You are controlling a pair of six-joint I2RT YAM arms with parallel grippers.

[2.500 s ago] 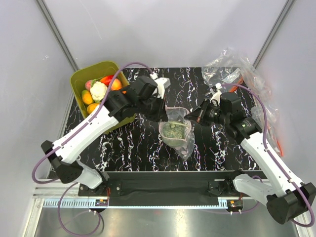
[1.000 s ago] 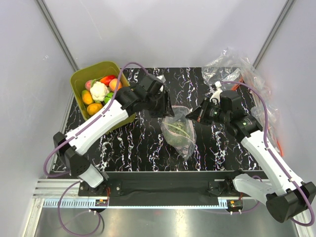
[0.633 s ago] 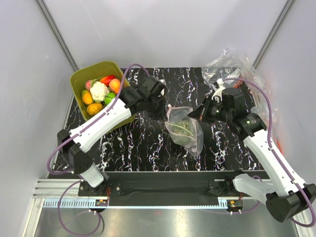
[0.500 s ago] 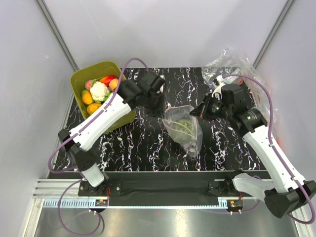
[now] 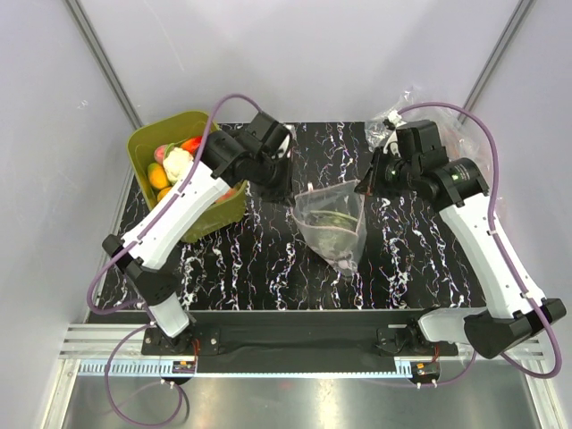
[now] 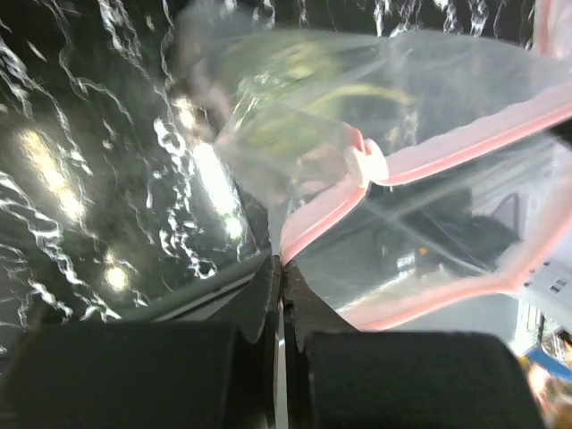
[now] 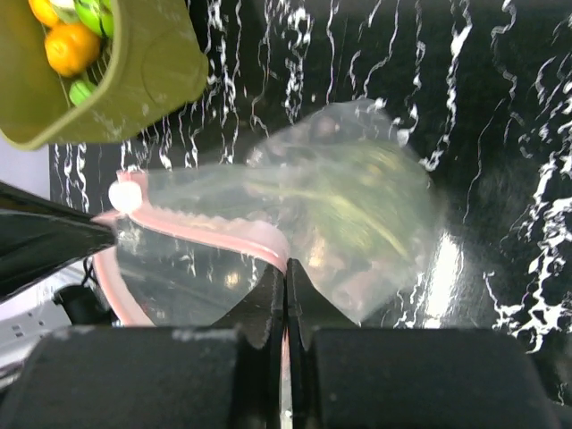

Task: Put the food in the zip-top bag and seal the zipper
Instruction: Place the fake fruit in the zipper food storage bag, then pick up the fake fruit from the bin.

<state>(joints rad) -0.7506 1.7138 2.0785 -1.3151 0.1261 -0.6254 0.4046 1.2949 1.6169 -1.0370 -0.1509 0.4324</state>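
Zip-top bag (image 5: 329, 223) is hanging over the middle of the black marbled desk (image 5: 232, 268), stretched between the two arms. Its lower end is sagging toward the near edge, and whether it is touching the desk is not showing. A green piece of food (image 5: 327, 222) is lying inside it. The left pincer (image 6: 279, 266) is squeezing fully closed on the left end of the pink zipper (image 6: 447, 152). The right pincer (image 7: 284, 268) is pinching closed on the strip's other end. A white slider (image 6: 365, 161) is sitting on the zipper near the left pincer, and the bag's two pink lips are standing apart beyond it. Farther back on the left, an olive tub (image 5: 172, 120) is holding oranges, a cauliflower and red pieces. Crumpled clear bags (image 5: 420, 112) are lying at the far right corner.
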